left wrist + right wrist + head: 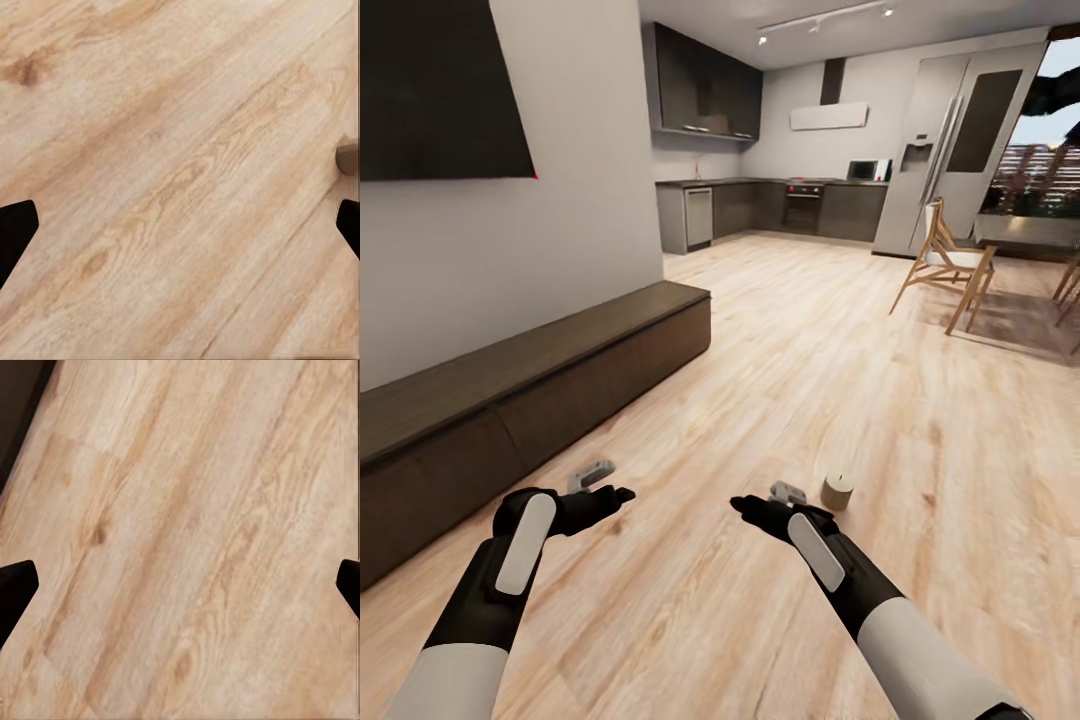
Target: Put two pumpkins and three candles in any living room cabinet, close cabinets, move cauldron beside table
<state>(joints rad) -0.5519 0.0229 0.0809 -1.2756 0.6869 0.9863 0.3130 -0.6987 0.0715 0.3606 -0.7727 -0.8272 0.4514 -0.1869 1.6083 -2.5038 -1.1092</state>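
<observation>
One beige candle point(837, 490) stands upright on the wooden floor, just right of my right gripper point(787, 492); its edge also shows in the left wrist view as the candle point(346, 158). The long dark-brown cabinet point(530, 390) runs along the left wall with all its fronts shut. My left gripper point(595, 474) hovers low over the floor a short way in front of the cabinet. Both grippers are open and empty, their dark fingertips point(15, 232) point(15, 589) spread wide over bare floorboards. The pumpkins, the cauldron and the other candles are out of view.
A dark screen point(440, 90) hangs on the wall above the cabinet. A wooden chair point(945, 262) and a table stand at the far right. A kitchen with dark cupboards point(705, 95) and a fridge point(950, 140) closes the back. Open floor stretches ahead.
</observation>
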